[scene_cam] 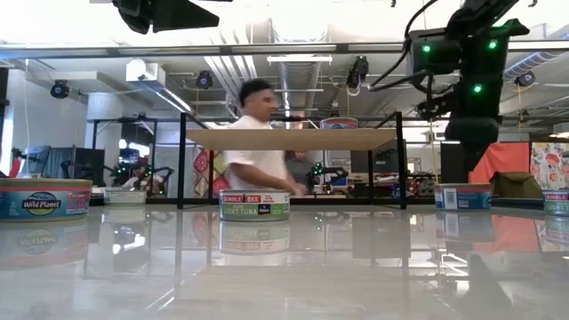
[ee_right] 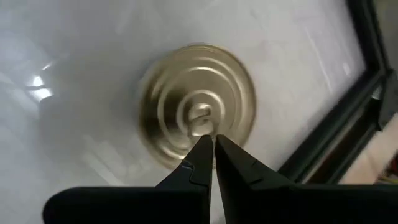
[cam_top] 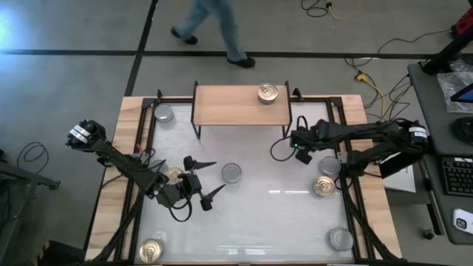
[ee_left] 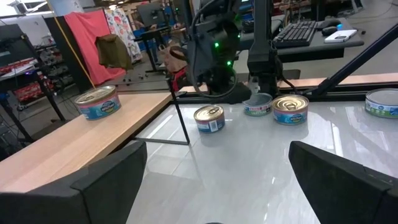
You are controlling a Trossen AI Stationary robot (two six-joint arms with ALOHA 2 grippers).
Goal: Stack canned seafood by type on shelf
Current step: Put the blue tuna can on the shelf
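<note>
While the left gripper (cam_top: 203, 179) hovered with fingers spread wide, the right gripper (ee_right: 212, 155) hung clenched empty above a gold tin (ee_right: 198, 102) on the counter (cam_top: 266, 214).

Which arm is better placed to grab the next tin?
Right, probably. The left gripper is open but much higher than the round silver-topped metal tin at mid-table. The right gripper is shut, hanging above a round gold-topped tin.
</note>
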